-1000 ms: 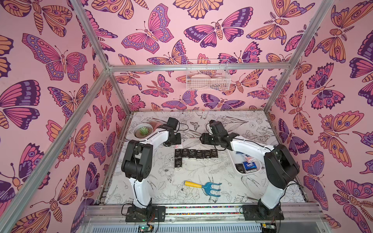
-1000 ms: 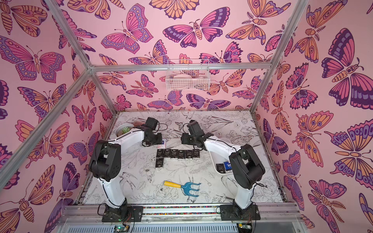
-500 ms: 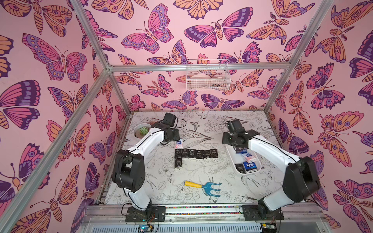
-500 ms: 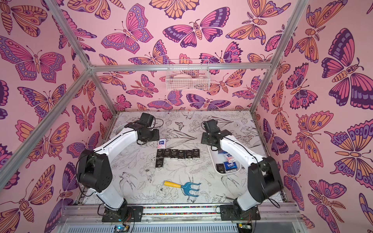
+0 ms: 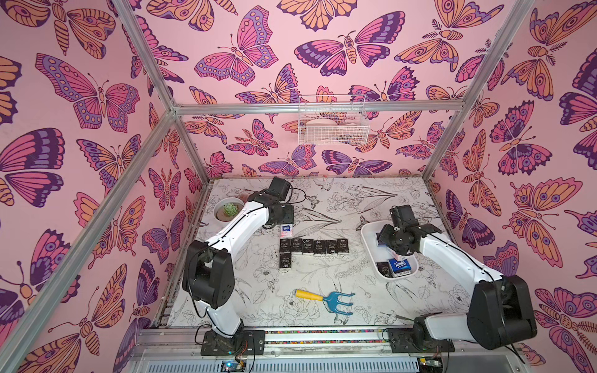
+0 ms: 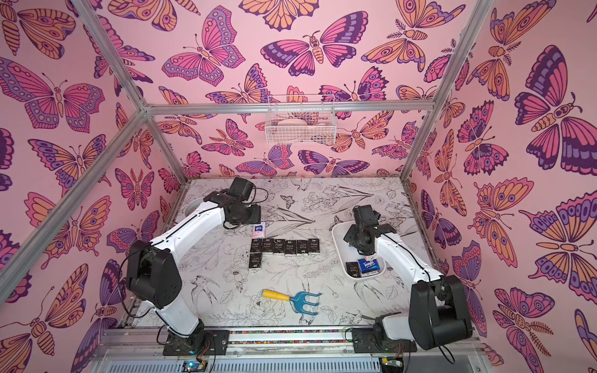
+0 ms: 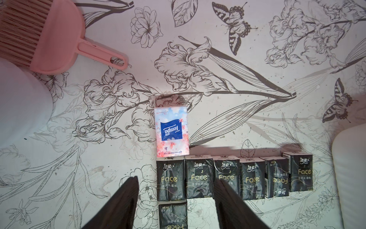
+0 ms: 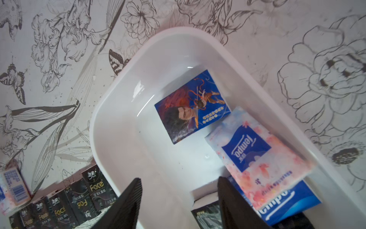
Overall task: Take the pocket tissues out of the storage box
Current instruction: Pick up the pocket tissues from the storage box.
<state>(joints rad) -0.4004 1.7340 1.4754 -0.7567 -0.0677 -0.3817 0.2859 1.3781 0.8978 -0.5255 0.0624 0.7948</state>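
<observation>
Right gripper [image 8: 178, 178] over storage box [image 8: 138, 154], jaws apart, empty. Left gripper [image 7: 175, 178] likewise open, empty, above packet row on table [image 7: 257, 119].

Pocket tissues: 8 out, namely 7 black packets [image 7: 198, 176] and 1 floral Tempo packet [image 7: 172, 131] at row's end. 4 left in box: picture packet [image 8: 192, 105], floral packet [image 8: 257, 154] lying over blue Tempo packet [image 8: 287, 204], black packet [image 8: 206, 218].

Step, by judgement: next pick from box. Calls for descent onto lone picture packet, flat on floor, clear of walls.
</observation>
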